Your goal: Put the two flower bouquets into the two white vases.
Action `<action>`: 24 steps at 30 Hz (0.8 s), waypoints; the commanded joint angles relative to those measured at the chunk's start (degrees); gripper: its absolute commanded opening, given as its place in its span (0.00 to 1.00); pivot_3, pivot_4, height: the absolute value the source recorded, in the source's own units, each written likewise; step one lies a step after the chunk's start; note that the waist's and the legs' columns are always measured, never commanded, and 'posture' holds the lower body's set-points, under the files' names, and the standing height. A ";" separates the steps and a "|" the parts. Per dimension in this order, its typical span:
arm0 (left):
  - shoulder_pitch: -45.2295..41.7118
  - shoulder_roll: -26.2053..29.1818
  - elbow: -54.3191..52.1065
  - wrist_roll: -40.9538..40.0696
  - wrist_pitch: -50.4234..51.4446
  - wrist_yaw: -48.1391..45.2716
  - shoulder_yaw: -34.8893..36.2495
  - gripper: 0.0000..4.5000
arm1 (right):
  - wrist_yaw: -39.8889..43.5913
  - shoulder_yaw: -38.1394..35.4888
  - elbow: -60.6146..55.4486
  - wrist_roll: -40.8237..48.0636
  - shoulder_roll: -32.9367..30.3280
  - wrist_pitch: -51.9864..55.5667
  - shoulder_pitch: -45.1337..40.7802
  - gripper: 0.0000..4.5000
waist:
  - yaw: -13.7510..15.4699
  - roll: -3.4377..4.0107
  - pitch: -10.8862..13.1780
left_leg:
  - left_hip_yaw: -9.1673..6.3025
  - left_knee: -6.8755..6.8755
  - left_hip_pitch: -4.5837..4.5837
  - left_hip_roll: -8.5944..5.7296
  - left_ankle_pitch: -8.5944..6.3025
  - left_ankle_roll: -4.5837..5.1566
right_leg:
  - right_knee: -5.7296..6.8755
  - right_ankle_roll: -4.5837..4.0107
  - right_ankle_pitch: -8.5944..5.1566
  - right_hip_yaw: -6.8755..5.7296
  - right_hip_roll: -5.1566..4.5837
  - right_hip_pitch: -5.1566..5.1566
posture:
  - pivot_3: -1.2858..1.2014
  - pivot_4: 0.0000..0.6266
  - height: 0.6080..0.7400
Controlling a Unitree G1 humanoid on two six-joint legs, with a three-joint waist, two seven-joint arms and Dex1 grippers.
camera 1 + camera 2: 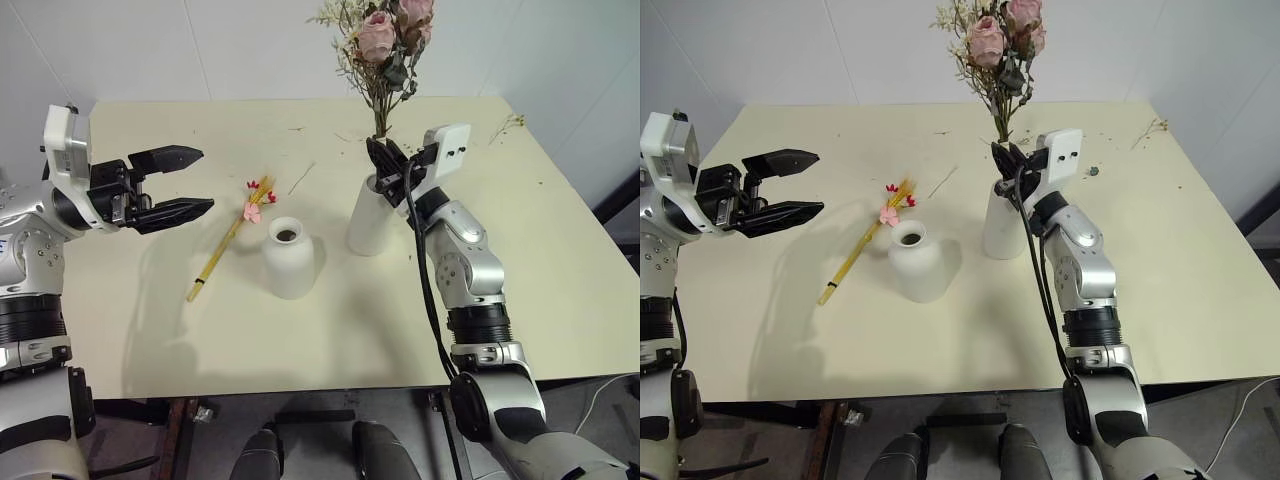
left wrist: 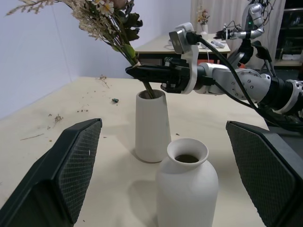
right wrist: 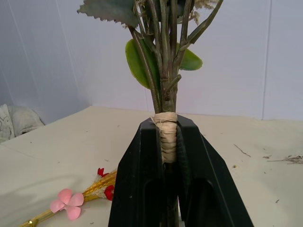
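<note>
Rose bouquet (image 1: pixel 385 45) upright, stems down in tall vase (image 1: pixel 368 218), pinched in my right claw (image 1: pixel 385 160). Left claw (image 1: pixel 180 185) wide. Wheat bundle (image 1: pixel 232 235) flat on cream table (image 1: pixel 150 320), white walls.

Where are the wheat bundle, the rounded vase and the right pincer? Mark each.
wheat bundle (image 1: pixel 232 236): left eye view, middle of its yellow stalks.
rounded vase (image 1: pixel 288 262): left eye view, its white body.
right pincer (image 1: pixel 381 157): left eye view, between the fingertips clamping the rose stems.

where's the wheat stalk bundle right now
In the left eye view the wheat stalk bundle lies flat on the table, left of the rounded vase, between it and the open left hand.
</note>
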 commanded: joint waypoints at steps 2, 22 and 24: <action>-1.70 0.08 0.07 -0.01 -0.93 0.05 0.51 1.00 | -0.08 -0.64 -2.64 0.02 -1.10 -0.62 -0.32 0.28 | 0.00 0.00 0.00 | 0.00 0.00 0.00 0.00 0.00 0.00 | 0.00 0.00 0.00 0.00 0.00 0.00 | 0.52 0.24 1.00; -1.48 -3.38 -1.02 1.91 -1.24 9.11 0.26 1.00 | 15.30 -4.26 -37.72 17.55 -28.96 31.63 15.93 0.99 | 0.72 -0.02 0.00 | 0.01 0.08 -0.04 -0.01 0.00 0.01 | -0.06 0.00 -0.02 0.01 -0.03 0.03 | 0.52 0.24 1.00; -1.72 -4.01 -1.15 3.87 0.34 14.20 -0.51 1.00 | 19.22 -5.82 -40.20 21.45 -33.98 34.79 17.61 0.99 | 0.83 -0.05 0.01 | 0.01 0.08 -0.03 0.00 -0.01 0.02 | -0.10 0.00 -0.02 0.00 -0.02 0.04 | 0.52 0.24 1.00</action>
